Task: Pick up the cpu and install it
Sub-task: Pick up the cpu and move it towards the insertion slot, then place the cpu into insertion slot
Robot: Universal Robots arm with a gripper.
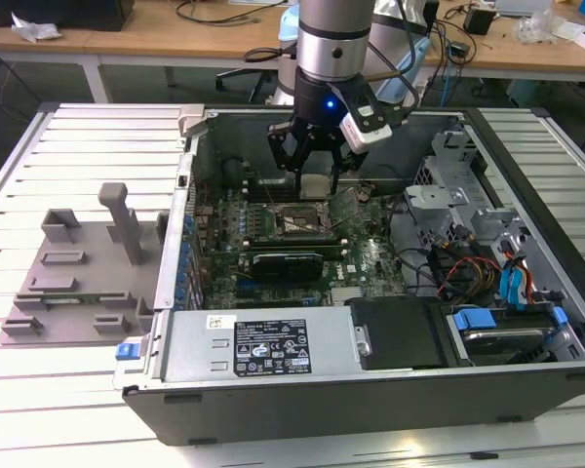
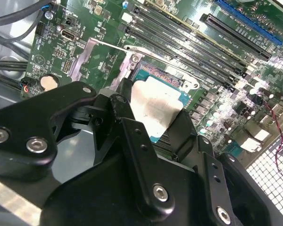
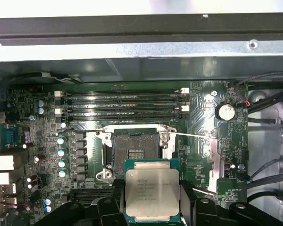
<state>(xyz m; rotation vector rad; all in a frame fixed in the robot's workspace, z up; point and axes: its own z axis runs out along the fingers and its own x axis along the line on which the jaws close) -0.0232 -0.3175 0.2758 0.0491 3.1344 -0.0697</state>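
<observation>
Gripper [image 3: 152,198] grasping cpu [image 3: 152,190], socket [image 3: 134,150] near it in first wrist view

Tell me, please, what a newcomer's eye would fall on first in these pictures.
The gripper holds the cpu over the motherboard, close by the empty socket in the first wrist view. The open case lies on the slatted table, with a grey tray beside it at the exterior view's left.
</observation>
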